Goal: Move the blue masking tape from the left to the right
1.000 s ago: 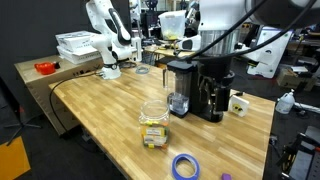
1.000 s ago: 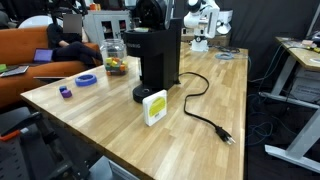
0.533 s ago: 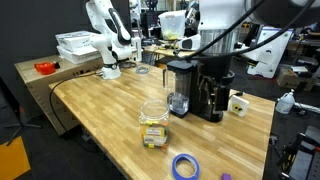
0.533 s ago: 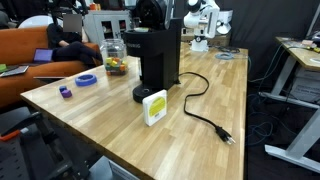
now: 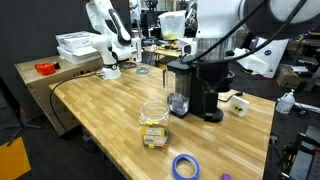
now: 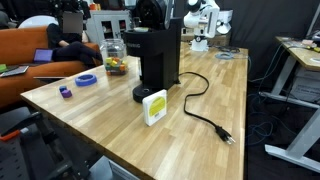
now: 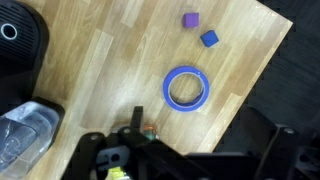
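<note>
The blue masking tape [image 7: 186, 88] lies flat on the wooden table, a blue-violet ring with a wide open centre. In both exterior views it sits near the table's end [image 5: 185, 166] [image 6: 87, 80]. In the wrist view my gripper [image 7: 198, 150] shows only as dark shapes along the bottom edge, high above the table and well short of the tape. Nothing is between its fingers and it is open. In an exterior view the arm [image 5: 218, 35] hangs above the coffee maker.
A black coffee maker [image 5: 200, 90] [image 6: 158, 60] stands mid-table, with a glass jar [image 5: 153, 112] and a white box [image 5: 153, 137] beside it. Two small cubes, purple [image 7: 190, 20] and blue [image 7: 209, 38], lie just beyond the tape. A black power cord [image 6: 205, 115] trails across the wood.
The arm above the coffee maker has shifted slightly in the exterior view. The tape and the other objects have not moved.
</note>
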Tool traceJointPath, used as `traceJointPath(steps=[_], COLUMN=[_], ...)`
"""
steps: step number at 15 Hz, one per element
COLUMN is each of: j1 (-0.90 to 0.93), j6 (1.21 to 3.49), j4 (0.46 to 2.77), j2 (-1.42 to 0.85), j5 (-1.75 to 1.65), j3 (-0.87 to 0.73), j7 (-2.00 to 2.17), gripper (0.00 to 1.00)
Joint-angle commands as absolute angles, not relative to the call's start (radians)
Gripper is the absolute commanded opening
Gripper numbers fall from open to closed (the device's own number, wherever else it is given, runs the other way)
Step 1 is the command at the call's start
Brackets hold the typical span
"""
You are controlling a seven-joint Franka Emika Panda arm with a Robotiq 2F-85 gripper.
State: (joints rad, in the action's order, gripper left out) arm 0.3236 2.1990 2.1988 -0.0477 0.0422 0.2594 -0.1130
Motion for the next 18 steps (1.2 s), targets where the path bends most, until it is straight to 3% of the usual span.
traceJointPath(steps=[1, 10, 18], j1=[0.318, 0.322, 0.325], j6=[2.217, 2.295, 2.284], j4=[2.186, 2.134, 2.143], j2=[-0.114, -0.255, -0.248], j5=[0.000, 0.042, 0.025], j3=[0.271, 0.289, 0.287], j7=[-0.008, -0.008, 0.013], gripper=[1.00, 1.00, 1.00])
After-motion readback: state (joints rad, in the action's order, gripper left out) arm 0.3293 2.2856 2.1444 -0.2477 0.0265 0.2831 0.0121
